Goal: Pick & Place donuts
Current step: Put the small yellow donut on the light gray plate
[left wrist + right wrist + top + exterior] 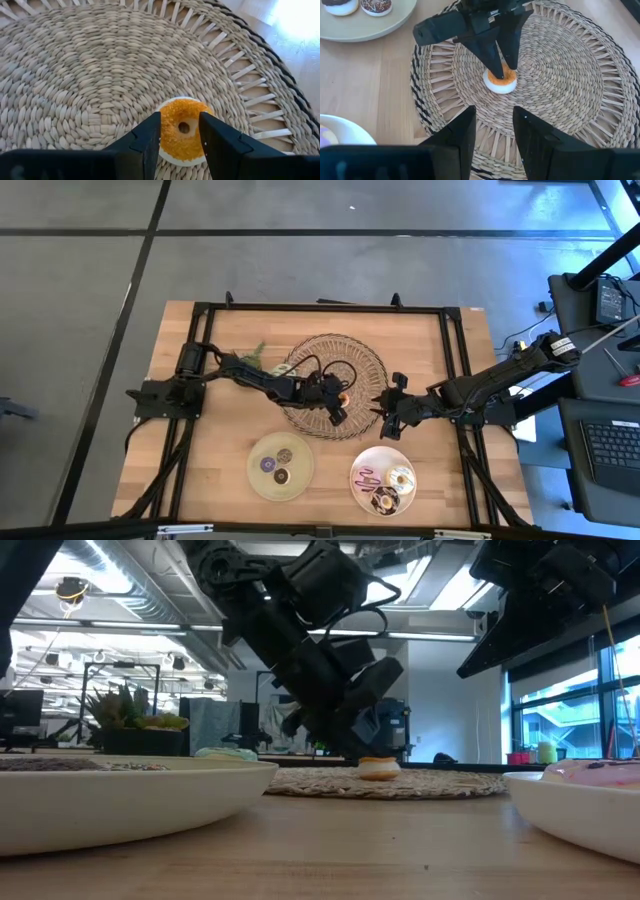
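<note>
Left gripper hangs directly over the orange donut on the woven mat, fingers parted, straddling it, not clenched. Right gripper waits off the mat's edge, also parted, empty.

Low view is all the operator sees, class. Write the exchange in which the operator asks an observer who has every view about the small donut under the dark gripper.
Operator: Which arm is down at that donut?
Observer: The left gripper. The high view shows it reaching over the round woven straw mat.
Operator: Has it closed on it?
Observer: No. In the left wrist view the open fingers straddle the orange-sugared ring donut.
Operator: Where is the other arm?
Observer: The right gripper is open and hovers at the mat's edge, on the side of the round white plate.
</note>
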`<control>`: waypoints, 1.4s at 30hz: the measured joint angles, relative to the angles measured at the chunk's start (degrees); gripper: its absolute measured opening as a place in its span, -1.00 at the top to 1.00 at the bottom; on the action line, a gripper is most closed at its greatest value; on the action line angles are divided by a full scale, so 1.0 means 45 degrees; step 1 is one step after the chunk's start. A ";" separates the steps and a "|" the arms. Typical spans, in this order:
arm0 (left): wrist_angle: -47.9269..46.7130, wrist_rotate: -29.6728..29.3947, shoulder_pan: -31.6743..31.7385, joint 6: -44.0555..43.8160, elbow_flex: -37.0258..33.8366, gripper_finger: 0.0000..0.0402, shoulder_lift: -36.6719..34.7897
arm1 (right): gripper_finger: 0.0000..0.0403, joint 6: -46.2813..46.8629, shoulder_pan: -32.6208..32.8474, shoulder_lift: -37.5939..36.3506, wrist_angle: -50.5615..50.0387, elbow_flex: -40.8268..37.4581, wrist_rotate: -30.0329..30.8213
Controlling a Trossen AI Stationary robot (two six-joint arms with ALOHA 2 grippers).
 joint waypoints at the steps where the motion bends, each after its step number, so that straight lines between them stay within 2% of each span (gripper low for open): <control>1: -0.0021 0.0000 0.0000 -0.0057 0.0000 0.35 0.0000 | 0.35 -0.0004 0.0000 0.0001 0.0000 0.0000 -0.0004; 21: 0.0006 0.0146 -0.0004 0.0258 0.0000 0.34 0.0000 | 0.35 -0.0004 0.0000 0.0000 0.0000 0.0000 -0.0002; 33: 0.0016 0.1808 -0.0369 0.2518 0.0005 0.35 -0.0015 | 0.35 -0.0005 0.0000 0.0004 0.0000 0.0000 0.0000; 42: -0.0062 0.2215 -0.0359 0.4367 0.0009 0.37 -0.0019 | 0.35 -0.0005 0.0000 0.0005 0.0000 0.0000 0.0000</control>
